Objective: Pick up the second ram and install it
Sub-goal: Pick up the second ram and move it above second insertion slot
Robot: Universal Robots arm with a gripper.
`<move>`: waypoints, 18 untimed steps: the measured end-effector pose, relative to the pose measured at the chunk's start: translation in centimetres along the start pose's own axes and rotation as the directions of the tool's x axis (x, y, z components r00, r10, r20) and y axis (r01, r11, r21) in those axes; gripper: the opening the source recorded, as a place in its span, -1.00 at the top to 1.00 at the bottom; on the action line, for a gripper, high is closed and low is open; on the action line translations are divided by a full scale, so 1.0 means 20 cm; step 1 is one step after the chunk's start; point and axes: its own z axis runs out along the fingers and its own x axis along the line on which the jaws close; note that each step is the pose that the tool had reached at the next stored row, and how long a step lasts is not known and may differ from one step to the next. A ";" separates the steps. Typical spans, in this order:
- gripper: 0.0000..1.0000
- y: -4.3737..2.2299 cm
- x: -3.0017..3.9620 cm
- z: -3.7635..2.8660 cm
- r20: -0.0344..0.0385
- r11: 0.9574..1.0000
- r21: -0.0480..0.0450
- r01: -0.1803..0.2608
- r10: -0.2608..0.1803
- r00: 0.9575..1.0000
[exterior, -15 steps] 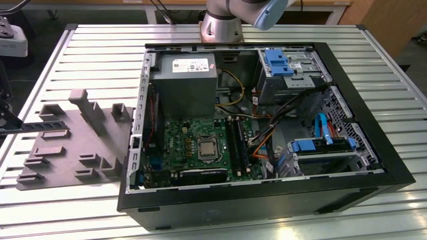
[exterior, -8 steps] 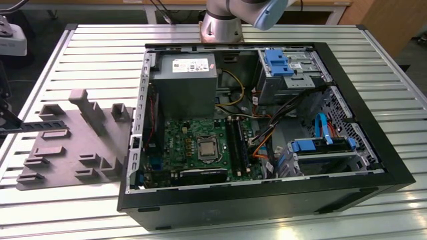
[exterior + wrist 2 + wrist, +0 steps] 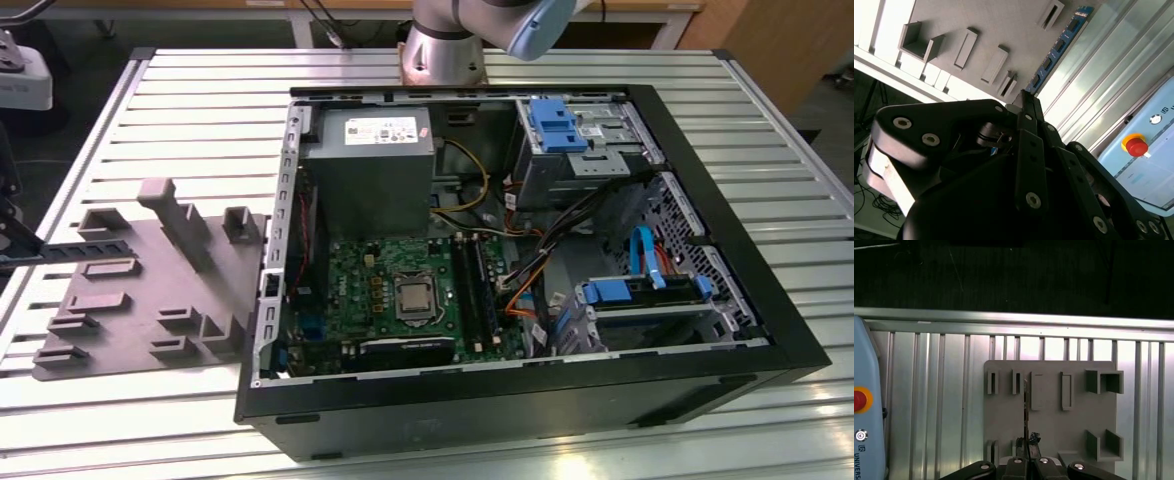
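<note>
Over the gray fixture (image 3: 120, 320) at the exterior view's left side of the tabletop (image 3: 187, 110), the gripper (image 3: 1026, 100) has its fingers drawn together on one end of the second ram (image 3: 1059, 45). The thin bluish-green board runs on edge away from them along the fixture's outer margin. In the first wrist view the ram (image 3: 1025, 405) shows edge-on as a dark line between two of the fixture's slots. It is already free of the slots. The likeliest trouble is the hold itself: gripped at one end only, the long board could tilt or slip if it clips an upright post (image 3: 167, 205). A tilted board would probably not seat squarely in the black memory slots (image 3: 474, 290) on the motherboard (image 3: 387, 270). Those slots lie deep inside the open computer case (image 3: 534, 410), well apart from the fixture. The case's near wall stands between the two, and orange and yellow cables (image 3: 521, 285) lie just beside the slots, so a low path risks a snag. Room is open above the fixture, while a light-blue box with a red button (image 3: 1136, 145) sits near its outer side.
</note>
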 end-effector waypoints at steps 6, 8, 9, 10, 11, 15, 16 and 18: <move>0.77 0.000 -0.001 -0.018 0.000 1.000 0.001 0.000 0.000 1.000; 0.77 0.000 -0.001 -0.019 0.000 1.000 0.001 0.000 0.000 1.000; 0.77 0.000 -0.001 -0.020 0.000 1.000 0.001 0.000 0.000 1.000; 0.77 0.000 -0.001 -0.021 0.000 1.000 0.001 0.000 0.000 1.000; 0.77 0.000 -0.001 -0.022 0.000 1.000 0.001 0.000 0.000 1.000; 0.77 0.000 -0.001 -0.029 0.000 1.000 0.001 0.000 0.000 1.000; 0.77 0.000 -0.001 -0.030 0.000 1.000 0.002 0.000 0.000 1.000; 0.77 0.000 -0.001 -0.034 0.000 1.000 0.002 0.000 0.000 1.000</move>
